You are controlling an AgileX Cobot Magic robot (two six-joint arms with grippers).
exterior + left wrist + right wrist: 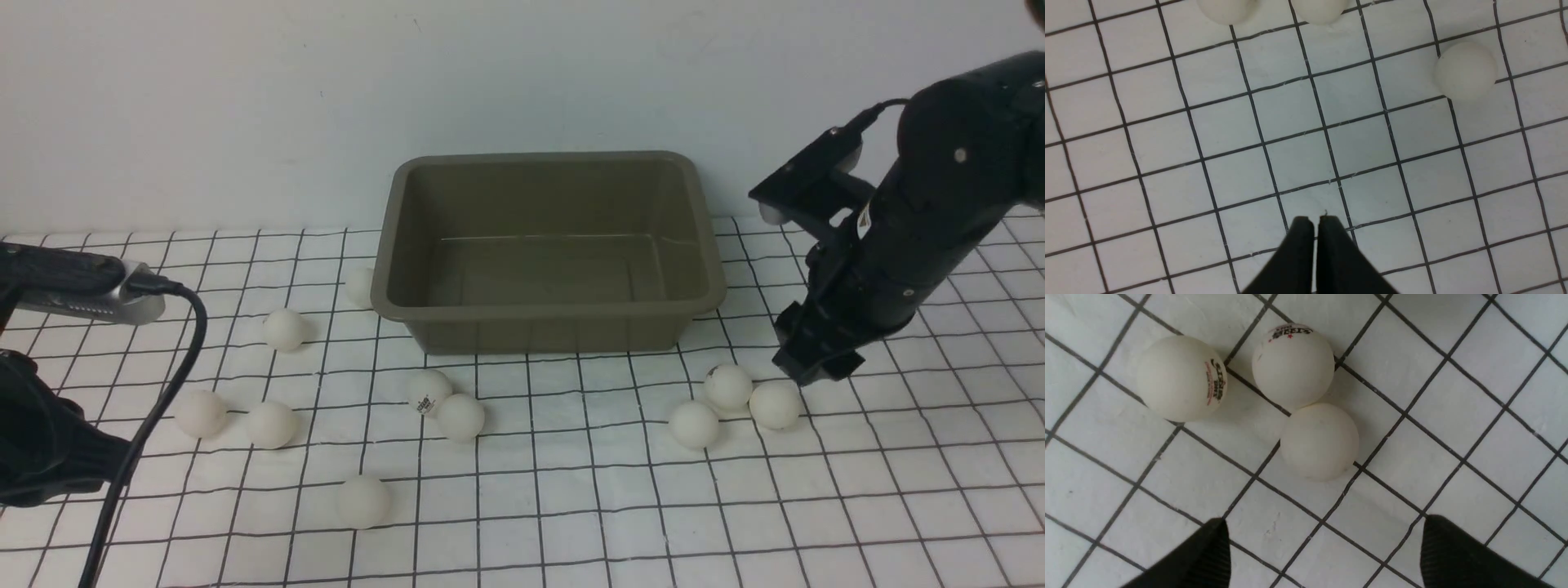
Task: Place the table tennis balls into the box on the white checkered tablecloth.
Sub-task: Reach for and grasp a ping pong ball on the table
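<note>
Largest item: the white checkered tablecloth, slightly wrinkled and spread under everything listed. Next: the box, an olive-grey tub standing upright at the far middle of the cloth, with no ball visible inside. Right gripper: it hung low off the box's near right corner, its jaws spread wide with nothing between them. Left gripper: well off to the box's left on the near side, its jaws pressed together and holding nothing. Smallest items: the table tennis balls, ten counted, all on the cloth outside the box. One sat against the box's left wall, three lay further out to its left, a touching pair lay just before its front wall, and one lay well nearer the robot than that pair. The last three clustered off the near right corner. Of these, a plain ball lay nearest the open jaws and touched a logo-marked ball, with the third ball slightly apart. Handling, as judged: the balls are very light, hollow, stiff-shelled and smooth, so they would roll at a slight nudge and could squirt out of an off-centre pinch. The plain ball should be taken across its widest middle, with the fingers kept clear of its touching neighbour.
</note>
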